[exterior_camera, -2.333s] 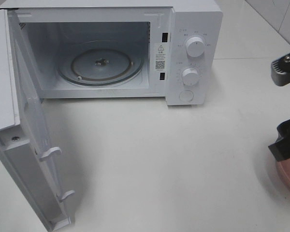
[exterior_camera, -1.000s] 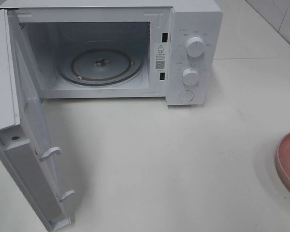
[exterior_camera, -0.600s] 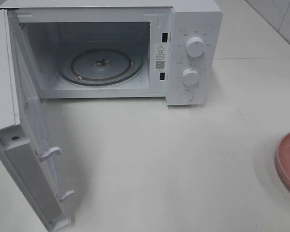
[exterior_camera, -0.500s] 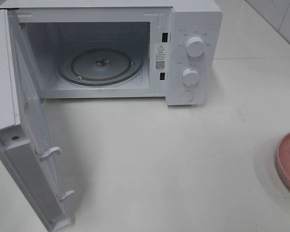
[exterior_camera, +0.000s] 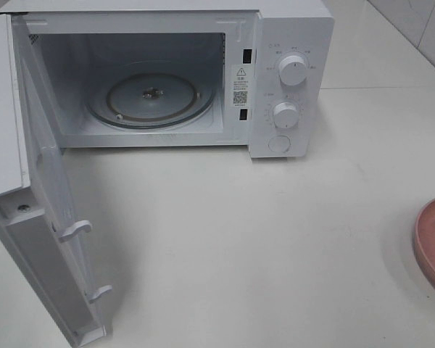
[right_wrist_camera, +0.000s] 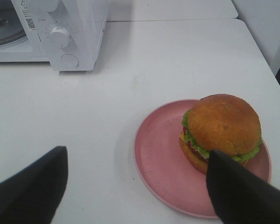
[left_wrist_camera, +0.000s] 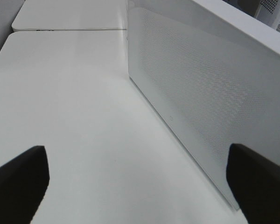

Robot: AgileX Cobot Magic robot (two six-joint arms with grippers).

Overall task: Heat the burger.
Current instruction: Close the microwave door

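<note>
Burger (right_wrist_camera: 220, 130), round with a golden-brown bun and green lettuce, is sitting on the pink round plate (right_wrist_camera: 161, 154) on the white bench (exterior_camera: 275, 232), well apart from the white microwave (exterior_camera: 290, 80). Its door (exterior_camera: 51, 239) is standing open and the glass turntable (exterior_camera: 151, 96) bare, so I am judging loading, closing and starting are left. Both pincers, left pincer (left_wrist_camera: 135, 186) and right pincer (right_wrist_camera: 135, 186), are spread wide, holding nothing.

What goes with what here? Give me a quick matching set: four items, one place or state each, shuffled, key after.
1. burger
2. microwave door
3. turntable
4. right gripper

A. swung open
B. bare, inside the microwave cavity
C. open, above the table near the pink plate
D. sitting on the pink plate

Pairs: 1-D, 2-A, 3-B, 4-C
</note>
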